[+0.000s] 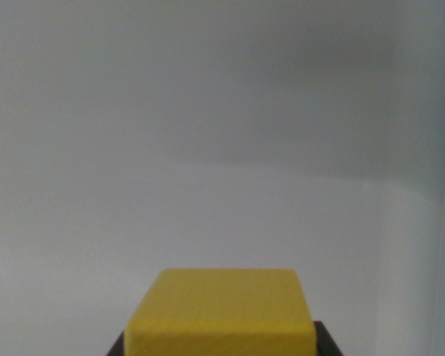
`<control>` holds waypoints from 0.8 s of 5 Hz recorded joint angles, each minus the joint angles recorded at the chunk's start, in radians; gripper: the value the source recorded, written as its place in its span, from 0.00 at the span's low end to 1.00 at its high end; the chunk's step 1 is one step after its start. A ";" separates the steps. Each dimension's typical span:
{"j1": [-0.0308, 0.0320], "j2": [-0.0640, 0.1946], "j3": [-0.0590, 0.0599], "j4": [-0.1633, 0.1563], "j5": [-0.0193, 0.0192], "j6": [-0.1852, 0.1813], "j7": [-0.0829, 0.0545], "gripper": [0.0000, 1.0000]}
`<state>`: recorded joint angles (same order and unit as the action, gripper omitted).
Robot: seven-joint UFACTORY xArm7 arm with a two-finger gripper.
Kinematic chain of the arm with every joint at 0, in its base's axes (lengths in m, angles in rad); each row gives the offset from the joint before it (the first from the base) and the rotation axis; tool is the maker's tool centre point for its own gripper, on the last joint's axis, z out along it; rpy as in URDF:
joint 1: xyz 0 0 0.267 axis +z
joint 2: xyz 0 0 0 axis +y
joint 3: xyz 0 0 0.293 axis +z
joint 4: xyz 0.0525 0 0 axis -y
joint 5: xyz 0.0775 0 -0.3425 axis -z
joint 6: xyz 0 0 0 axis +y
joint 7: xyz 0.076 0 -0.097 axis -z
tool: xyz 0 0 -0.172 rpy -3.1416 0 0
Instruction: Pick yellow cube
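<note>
Yellow cube [221,311], plain matte with soft edges, sits pinched between dark fingers [328,340] over a pale grey surface [208,148].

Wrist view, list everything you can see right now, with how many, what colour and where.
yellow cube: one, yellow, bottom centre of the wrist view, cut off by the lower edge.
surface: one, pale grey-white, plain, filling the rest of the picture behind the cube.
gripper: dark parts showing at the cube's lower left and lower right corners, at the bottom edge; too little shows to tell whether it is closed on the cube.
</note>
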<state>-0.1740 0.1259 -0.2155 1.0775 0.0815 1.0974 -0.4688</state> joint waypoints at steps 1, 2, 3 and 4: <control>0.0011 -0.019 -0.001 0.028 -0.0064 0.047 0.006 1.00; 0.0011 -0.019 -0.001 0.028 -0.0064 0.047 0.006 1.00; 0.0022 -0.039 -0.002 0.057 -0.0130 0.094 0.012 1.00; 0.0022 -0.039 -0.002 0.057 -0.0130 0.094 0.012 1.00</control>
<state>-0.1718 0.0871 -0.2174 1.1341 0.0686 1.1915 -0.4571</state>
